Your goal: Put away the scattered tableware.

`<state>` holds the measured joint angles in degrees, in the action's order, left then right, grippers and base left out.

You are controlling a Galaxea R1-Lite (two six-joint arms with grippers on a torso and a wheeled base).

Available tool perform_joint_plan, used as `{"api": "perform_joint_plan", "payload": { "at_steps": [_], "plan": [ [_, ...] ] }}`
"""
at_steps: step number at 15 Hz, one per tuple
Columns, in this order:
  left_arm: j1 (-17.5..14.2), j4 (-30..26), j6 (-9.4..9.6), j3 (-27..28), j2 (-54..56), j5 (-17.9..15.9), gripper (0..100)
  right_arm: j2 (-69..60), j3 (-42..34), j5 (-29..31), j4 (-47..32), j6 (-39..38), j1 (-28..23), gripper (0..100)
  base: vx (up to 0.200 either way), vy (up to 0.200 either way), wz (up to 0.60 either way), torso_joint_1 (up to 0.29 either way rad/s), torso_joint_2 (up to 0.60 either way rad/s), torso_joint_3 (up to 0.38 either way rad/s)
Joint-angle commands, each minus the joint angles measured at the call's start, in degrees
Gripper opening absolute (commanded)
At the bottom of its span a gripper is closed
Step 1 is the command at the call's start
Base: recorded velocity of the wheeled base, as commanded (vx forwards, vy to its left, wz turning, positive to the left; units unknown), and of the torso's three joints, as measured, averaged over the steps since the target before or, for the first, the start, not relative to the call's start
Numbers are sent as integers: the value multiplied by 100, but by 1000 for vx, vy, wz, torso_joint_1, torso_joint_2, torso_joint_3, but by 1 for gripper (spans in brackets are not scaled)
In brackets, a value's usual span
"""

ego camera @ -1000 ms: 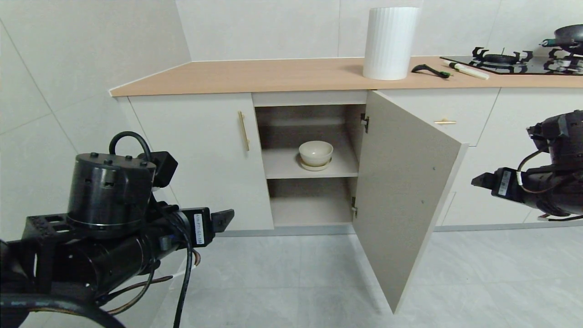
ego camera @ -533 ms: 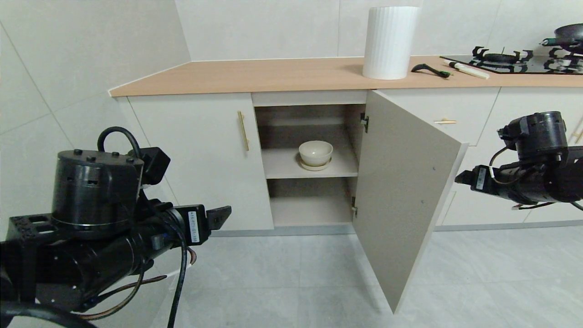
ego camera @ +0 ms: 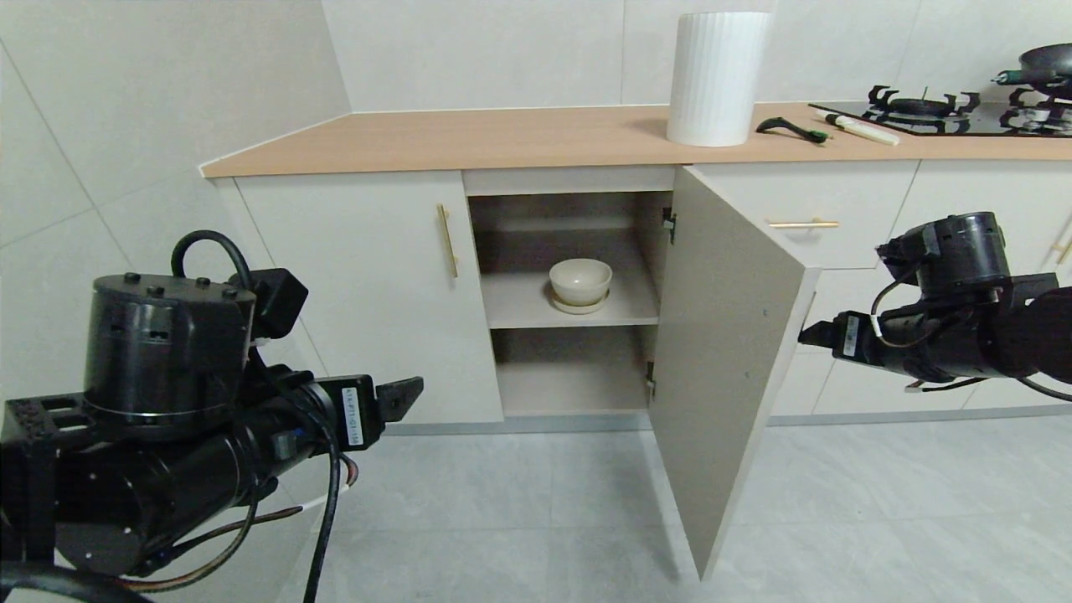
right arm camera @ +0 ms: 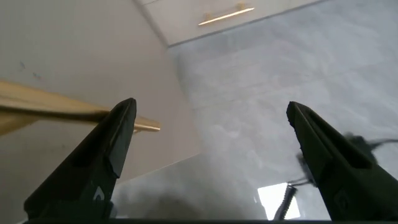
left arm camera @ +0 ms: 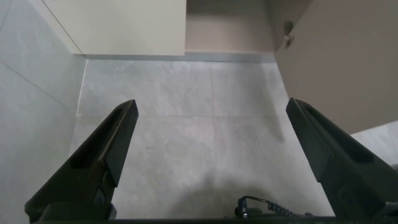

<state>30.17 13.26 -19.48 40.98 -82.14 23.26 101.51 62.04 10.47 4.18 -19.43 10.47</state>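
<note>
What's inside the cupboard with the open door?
A pale bowl sits on a small plate on the middle shelf of the cupboard. The bowl covers most of the plate, so only its rim shows.

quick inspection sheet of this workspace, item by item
surface: wood counter over white cabinets; the middle cabinet's door stands open.
job's things: bowl on a plate, on the upper shelf; lower shelf: nothing seen.
clutter: white ribbed vase, black peeler and pale-handled tool on the counter; stove with a pan.
grippers: left gripper open over the floor, holding nothing; right gripper open by the door's outer face, contact cannot be told.
cables: black loops on the left arm; thin leads at the right wrist.
surroundings: tiled wall, grey tiled floor.
</note>
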Motion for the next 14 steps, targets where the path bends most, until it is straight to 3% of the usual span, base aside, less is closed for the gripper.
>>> {"api": "perform_joint_plan", "payload": {
  "at_steps": [1, 9, 14],
  "plan": [
    [-3, 1, -3, 6, 5, 3, 100, 115, 98, -239, 197, 27, 280, 100, 0, 0, 0, 0, 0, 0],
    [6, 10, 32, 76, 111, 12, 100, 668, 133, -397, 830, -17, 1581, 100, 0, 0, 0, 0, 0, 0],
    [15, -8, 146, 32, 146, 12, 100, 879, 72, -326, 1076, -17, 1616, 100, 0, 0, 0, 0, 0, 0]
  ]
}}
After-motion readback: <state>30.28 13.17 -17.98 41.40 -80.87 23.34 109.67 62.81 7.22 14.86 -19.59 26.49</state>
